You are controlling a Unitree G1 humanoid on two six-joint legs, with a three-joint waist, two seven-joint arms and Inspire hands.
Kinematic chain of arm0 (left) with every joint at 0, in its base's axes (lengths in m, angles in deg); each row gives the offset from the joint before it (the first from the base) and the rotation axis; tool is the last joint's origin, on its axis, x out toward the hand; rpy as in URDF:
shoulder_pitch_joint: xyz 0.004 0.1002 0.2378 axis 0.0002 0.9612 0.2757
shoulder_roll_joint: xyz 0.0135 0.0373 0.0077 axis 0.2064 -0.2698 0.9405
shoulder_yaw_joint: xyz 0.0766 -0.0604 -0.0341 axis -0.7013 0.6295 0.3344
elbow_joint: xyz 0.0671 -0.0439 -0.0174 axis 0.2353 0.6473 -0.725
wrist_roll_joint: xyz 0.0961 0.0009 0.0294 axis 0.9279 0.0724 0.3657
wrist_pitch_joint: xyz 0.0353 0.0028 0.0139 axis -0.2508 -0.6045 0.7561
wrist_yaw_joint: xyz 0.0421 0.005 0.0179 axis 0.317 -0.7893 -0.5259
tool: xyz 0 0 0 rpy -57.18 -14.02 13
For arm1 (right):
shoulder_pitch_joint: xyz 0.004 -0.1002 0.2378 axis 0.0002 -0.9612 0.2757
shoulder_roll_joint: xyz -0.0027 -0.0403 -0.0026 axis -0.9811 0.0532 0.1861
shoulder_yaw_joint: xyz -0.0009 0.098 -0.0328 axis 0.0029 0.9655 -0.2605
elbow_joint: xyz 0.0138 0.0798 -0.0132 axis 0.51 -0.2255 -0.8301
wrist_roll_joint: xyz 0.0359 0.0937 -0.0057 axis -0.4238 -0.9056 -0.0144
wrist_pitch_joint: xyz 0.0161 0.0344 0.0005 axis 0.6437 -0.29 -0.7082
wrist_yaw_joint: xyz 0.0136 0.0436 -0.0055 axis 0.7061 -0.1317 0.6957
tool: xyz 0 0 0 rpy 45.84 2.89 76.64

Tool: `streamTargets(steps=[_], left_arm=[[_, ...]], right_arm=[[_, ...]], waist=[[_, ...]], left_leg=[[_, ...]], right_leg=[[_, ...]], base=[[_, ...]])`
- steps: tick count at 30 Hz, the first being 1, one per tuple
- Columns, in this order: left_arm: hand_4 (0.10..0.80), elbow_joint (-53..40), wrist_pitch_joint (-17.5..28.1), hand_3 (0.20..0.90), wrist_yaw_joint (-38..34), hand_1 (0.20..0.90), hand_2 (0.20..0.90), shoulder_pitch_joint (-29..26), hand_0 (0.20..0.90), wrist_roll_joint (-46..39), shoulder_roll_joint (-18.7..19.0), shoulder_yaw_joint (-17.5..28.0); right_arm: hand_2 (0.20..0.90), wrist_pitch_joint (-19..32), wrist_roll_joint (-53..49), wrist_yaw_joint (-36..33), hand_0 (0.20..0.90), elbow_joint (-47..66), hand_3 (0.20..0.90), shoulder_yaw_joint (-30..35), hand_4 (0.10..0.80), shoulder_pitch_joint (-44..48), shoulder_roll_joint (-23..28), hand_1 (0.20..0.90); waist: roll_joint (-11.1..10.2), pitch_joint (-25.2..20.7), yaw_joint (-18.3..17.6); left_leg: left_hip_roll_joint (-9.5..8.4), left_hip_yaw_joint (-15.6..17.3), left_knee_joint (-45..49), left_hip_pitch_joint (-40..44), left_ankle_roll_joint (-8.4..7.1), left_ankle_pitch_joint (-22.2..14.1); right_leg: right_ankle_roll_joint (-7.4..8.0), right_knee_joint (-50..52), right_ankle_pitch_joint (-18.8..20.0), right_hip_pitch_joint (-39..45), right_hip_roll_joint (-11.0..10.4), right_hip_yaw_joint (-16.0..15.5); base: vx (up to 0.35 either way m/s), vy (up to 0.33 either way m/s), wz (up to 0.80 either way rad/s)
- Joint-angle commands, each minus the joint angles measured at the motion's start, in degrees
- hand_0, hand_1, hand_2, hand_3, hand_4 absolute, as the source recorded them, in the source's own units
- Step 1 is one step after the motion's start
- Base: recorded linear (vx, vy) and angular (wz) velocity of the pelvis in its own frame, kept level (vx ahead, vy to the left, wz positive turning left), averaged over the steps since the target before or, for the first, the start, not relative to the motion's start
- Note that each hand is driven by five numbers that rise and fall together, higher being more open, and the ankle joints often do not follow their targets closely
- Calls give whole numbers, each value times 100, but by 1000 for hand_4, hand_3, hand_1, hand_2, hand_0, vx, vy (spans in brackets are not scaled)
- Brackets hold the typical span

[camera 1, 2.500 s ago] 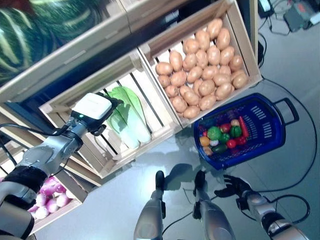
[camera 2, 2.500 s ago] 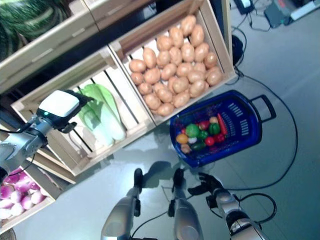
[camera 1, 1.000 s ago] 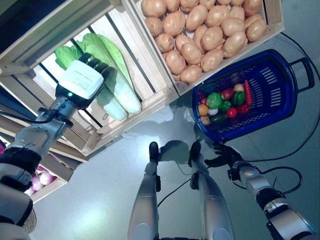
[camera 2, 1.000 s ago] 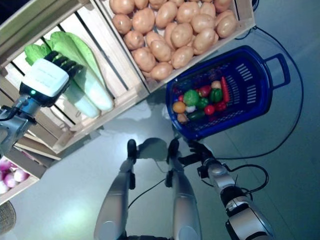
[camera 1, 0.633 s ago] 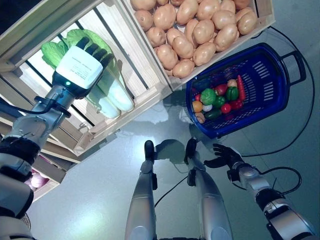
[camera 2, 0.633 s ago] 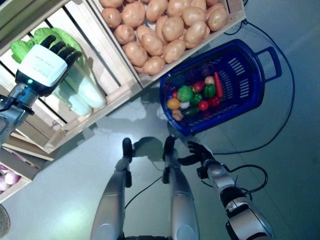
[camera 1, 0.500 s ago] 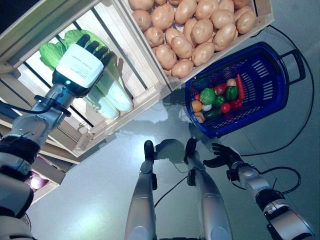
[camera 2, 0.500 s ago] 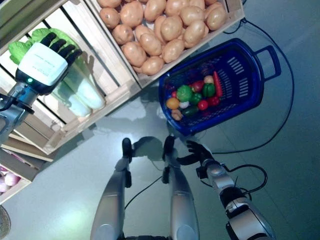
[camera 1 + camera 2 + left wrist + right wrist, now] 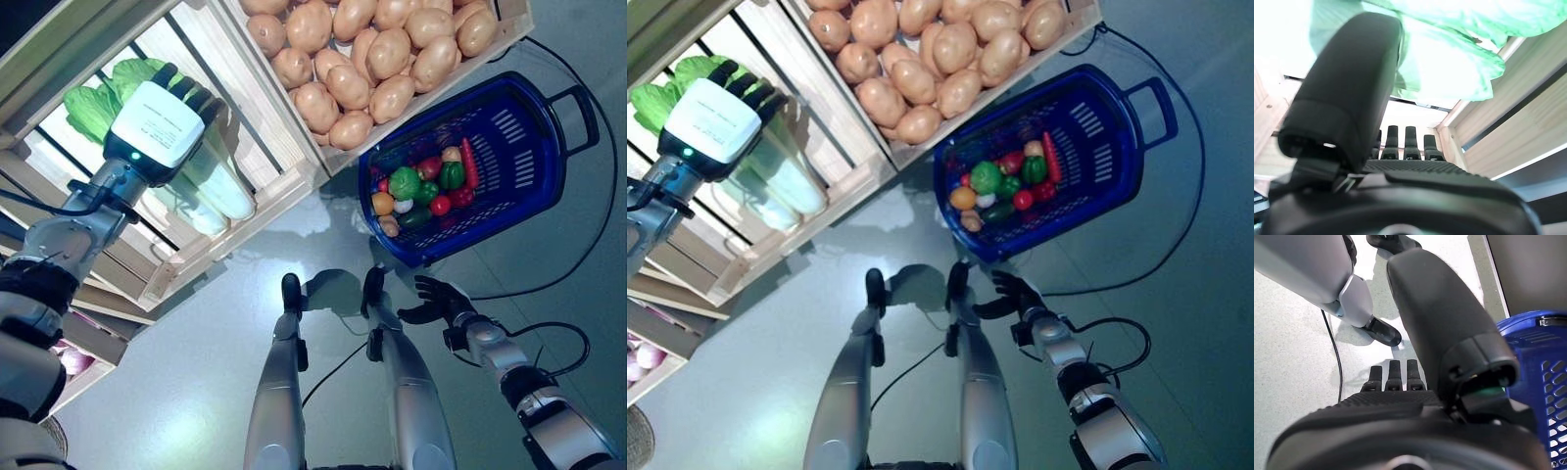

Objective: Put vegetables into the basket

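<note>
Pale green lettuce heads (image 9: 217,186) lie in a slatted wooden crate (image 9: 245,220). My left hand (image 9: 162,117) hovers over them with straight fingers; in the left wrist view the leaves (image 9: 1449,58) hang just past the thumb (image 9: 1347,88), untouched. A blue basket (image 9: 534,157) on the floor holds several small vegetables (image 9: 419,186), among them a green pepper, a tomato and a red chilli. My right hand (image 9: 441,302) hangs low just below the basket, fingers spread and holding nothing.
A second crate (image 9: 377,59) full of potatoes sits beside the lettuce crate, right above the basket. Lower left, another crate edge (image 9: 647,367) shows purple onions. Grey floor (image 9: 176,392) spreads below the crates.
The camera has swung down and closer, shifting the whole scene. My left hand has reached into the lettuce crate and now sits over the leaves. The right hand stays by the basket.
</note>
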Motion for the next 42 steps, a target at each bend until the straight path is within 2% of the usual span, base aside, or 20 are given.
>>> streamTargets(steps=[1,9,15,16,17,18,32,42], left_arm=[[800,68,-562,900,-225,900,900,-746,900,34,226,429],[800,374,-521,900,-3,900,900,-883,900,135,243,319],[800,562,-795,900,59,900,900,-676,900,55,252,402],[599,559,-836,599,51,599,599,-647,599,31,253,412],[576,558,-847,564,43,564,564,-650,564,28,255,422],[400,523,-911,300,6,300,300,-593,300,-2,258,452],[400,713,-917,300,-253,300,300,-608,300,-129,189,500],[400,493,-707,300,-980,300,300,-539,300,-604,275,681]], right_arm=[[900,25,-64,-277,900,323,900,-16,800,-193,438,900],[900,17,-98,-443,900,533,900,8,800,-300,452,900],[900,92,-162,-476,900,470,900,67,800,-315,469,900],[900,88,-158,-465,900,461,900,83,800,-304,476,900],[900,84,-154,-466,900,460,900,90,800,-284,480,900],[900,84,-172,-486,900,497,900,101,800,-326,485,900],[900,137,-262,-556,900,549,900,96,800,-392,453,900],[900,262,-344,-544,900,545,900,103,800,-567,389,900]], waist=[[-7,-1,-26],[-95,-1,-45],[-100,-1,-9],[-99,-1,-1],[-93,-1,-1],[-108,-1,4],[-212,-1,1],[-234,-1,10]], left_leg=[[64,-153,558,-635,-277,-20],[82,-164,661,-782,-249,-43],[78,-170,750,-840,-227,-109],[68,-184,766,-857,-231,-112],[66,-192,753,-885,-229,-81],[70,-187,770,-863,-230,-122],[73,-146,702,-822,-226,-107],[35,-122,419,-376,-277,-12]], right_leg=[[374,456,-621,199,-263,48],[377,527,-605,53,-285,37],[392,622,-645,-8,-355,-2],[395,625,-641,-18,-362,-4],[392,610,-612,-44,-360,-8],[400,611,-639,-13,-378,-27],[424,479,-570,67,-391,-104],[444,31,-447,623,-345,-202]], base=[[0,0,0],[0,0,0],[0,0,0],[0,0,0],[0,0,0],[0,0,0],[2,-1,0],[50,-15,5]])
